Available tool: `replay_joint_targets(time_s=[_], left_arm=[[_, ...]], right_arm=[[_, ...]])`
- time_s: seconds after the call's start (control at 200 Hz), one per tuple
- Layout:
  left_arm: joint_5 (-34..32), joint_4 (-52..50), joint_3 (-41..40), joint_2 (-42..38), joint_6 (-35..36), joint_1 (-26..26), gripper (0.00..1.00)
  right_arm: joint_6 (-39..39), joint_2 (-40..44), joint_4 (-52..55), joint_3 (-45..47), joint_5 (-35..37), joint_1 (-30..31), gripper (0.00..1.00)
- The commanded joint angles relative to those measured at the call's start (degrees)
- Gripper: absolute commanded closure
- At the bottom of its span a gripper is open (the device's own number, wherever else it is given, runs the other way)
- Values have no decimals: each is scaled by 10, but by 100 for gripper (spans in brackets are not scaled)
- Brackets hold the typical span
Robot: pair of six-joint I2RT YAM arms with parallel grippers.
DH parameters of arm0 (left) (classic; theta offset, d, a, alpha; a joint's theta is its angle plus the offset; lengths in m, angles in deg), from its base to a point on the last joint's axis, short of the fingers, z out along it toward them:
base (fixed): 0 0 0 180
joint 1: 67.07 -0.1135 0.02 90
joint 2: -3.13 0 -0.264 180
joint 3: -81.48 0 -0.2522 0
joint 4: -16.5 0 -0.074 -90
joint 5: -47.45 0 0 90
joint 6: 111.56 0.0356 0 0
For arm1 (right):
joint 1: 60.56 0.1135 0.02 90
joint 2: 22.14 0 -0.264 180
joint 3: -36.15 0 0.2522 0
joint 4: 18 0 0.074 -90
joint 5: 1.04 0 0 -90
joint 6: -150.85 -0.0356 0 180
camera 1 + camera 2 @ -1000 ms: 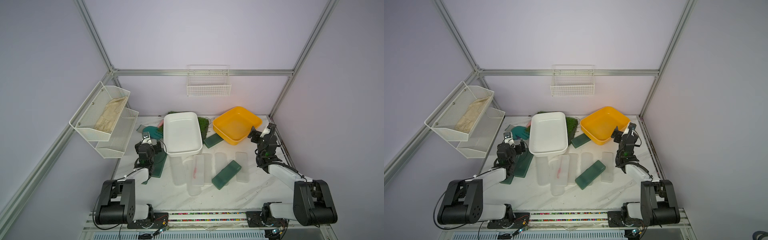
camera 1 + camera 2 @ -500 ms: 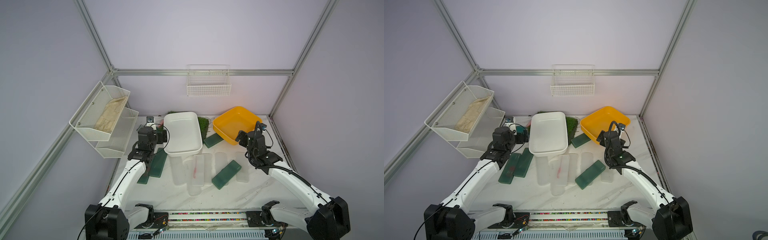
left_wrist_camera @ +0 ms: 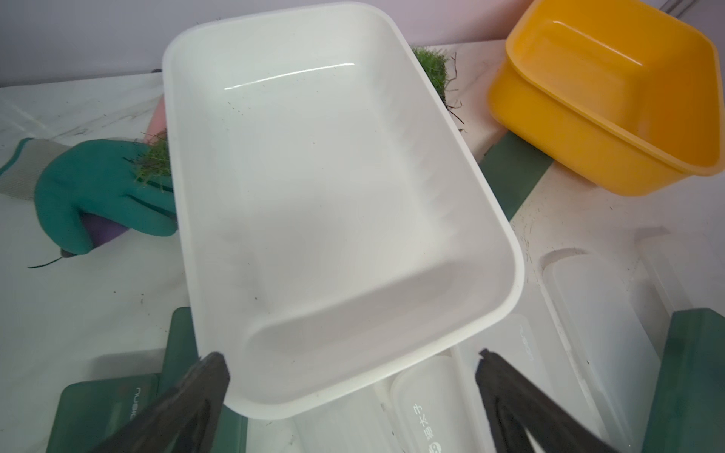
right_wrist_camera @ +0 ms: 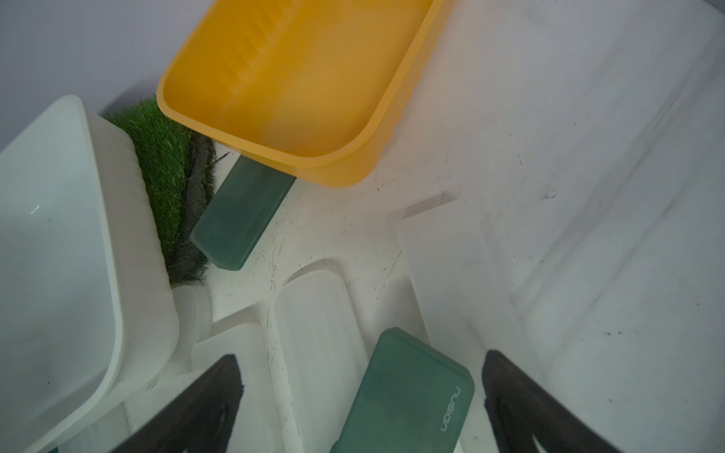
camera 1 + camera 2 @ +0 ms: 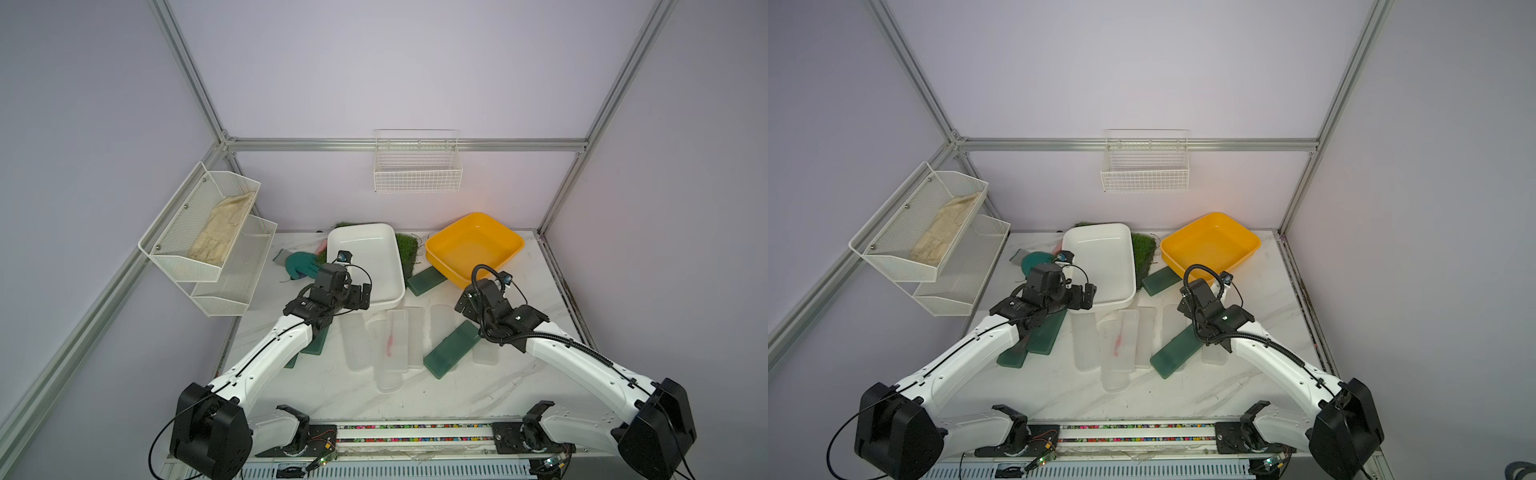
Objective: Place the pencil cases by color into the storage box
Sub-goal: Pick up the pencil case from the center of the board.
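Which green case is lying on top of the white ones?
The slanted green case in the middle: it lies across frosted cases. Two other green cases lie by the left arm, and one beside the yellow tub.

I'm seeing soft, even light filling both top views, with a warm glow tinting the back wall [image 5: 478, 199] above the yellow tub [image 5: 473, 245]. Glare is streaking the white tub [image 3: 333, 204]; my right wrist picture is looking dim and hazy.
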Motion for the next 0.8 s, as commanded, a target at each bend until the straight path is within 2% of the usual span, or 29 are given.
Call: replay_joint_targets(time_s=[0.0,0.245,0.575,0.795], left_arm=[[13,0,37,-1,-19,20,0],[15,-2,32,3,-25,62,0],[-8,-1,34,2,-42,108,0],[-7,-1,29,-10,-52,122,0]], right_arm=[[-66,-4,52,-9,-20,25,3],[-130,-31,81,1,-57,56,3],[-200,-58,86,28,-108,68,3],[-210,-72,72,48,-127,68,3]])
